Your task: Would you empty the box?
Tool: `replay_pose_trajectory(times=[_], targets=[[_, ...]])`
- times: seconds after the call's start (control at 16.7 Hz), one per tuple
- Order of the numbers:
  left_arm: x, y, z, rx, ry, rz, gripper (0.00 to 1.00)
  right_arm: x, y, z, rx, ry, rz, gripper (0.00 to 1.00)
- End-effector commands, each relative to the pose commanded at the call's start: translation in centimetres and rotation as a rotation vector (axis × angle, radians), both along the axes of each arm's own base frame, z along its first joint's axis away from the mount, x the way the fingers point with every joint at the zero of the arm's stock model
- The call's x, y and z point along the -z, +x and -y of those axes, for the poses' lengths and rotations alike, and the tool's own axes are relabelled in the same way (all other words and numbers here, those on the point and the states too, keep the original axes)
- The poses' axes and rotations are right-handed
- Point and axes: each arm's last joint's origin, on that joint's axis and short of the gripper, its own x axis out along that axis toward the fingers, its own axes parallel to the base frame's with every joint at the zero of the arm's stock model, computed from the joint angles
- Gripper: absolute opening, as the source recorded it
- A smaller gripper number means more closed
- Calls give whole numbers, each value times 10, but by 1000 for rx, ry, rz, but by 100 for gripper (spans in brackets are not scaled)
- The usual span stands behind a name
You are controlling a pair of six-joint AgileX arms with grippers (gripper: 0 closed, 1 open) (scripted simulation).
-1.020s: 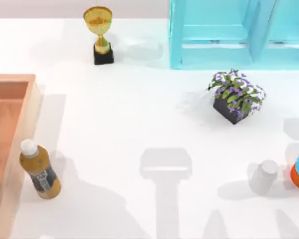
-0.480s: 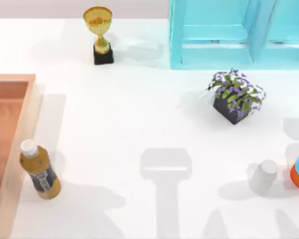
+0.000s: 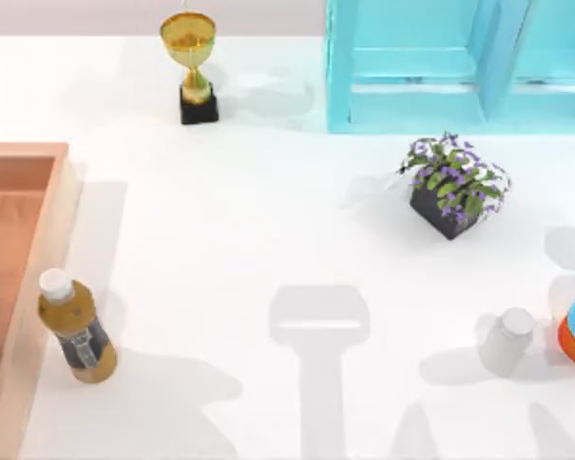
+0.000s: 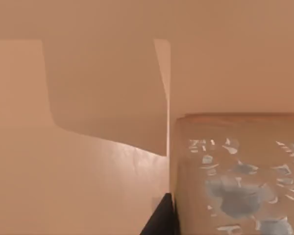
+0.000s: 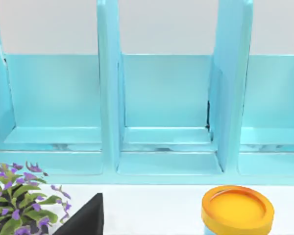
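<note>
Box (image 3: 24,287) interior beside left end effector (image 4: 161,218)

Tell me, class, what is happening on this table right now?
The box sits at the table's left edge, and a bottle stands upright on the table just outside its right wall. The left wrist view looks closely into the box interior, at a tan block inside. A trophy, potted plant and blue shelf unit stand elsewhere.
</note>
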Motion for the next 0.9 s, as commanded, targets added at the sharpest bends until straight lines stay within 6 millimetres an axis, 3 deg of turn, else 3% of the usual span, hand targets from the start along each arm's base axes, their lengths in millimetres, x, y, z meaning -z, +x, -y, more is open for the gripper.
replay_pose_trajectory(times=[0.3,0.9], targets=[[0,0,0,0,0,0,2,0,0,0,0,0,0,100],[-1,0,0,2,0,3,0,0,0,0,0,0,0,100]])
